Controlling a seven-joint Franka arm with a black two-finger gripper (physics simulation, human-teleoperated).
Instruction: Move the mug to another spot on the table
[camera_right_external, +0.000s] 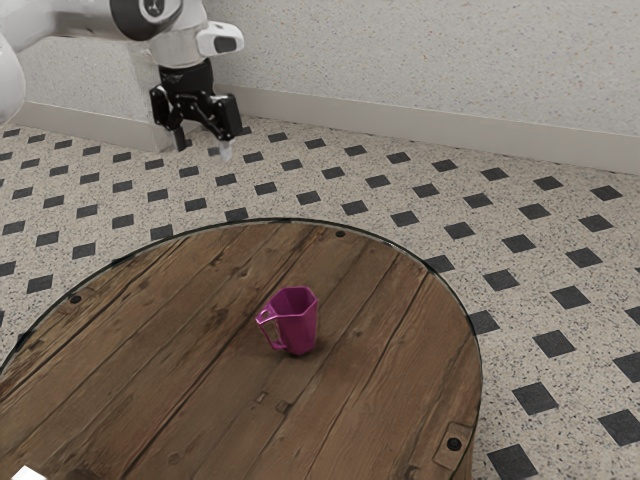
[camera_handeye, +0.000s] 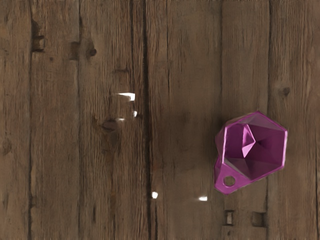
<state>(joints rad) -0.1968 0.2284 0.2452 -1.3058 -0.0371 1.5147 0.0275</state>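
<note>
A magenta faceted mug (camera_right_external: 292, 319) stands upright near the middle of the round wooden table (camera_right_external: 150, 340), its handle toward the exterior view's left. From above, the mug (camera_handeye: 252, 149) shows its open mouth and its handle with a small hole. My black gripper (camera_right_external: 205, 142) hangs high above the table, up and to the exterior view's left of the mug. Its fingers are spread apart and hold nothing.
The table's dark rim (camera_right_external: 440, 270) curves around at the exterior view's right and drops to a black-and-white tiled floor (camera_right_external: 520, 210). A speckled wall with a pale baseboard (camera_right_external: 430, 125) runs behind. Bare planks (camera_handeye: 90, 125) surround the mug.
</note>
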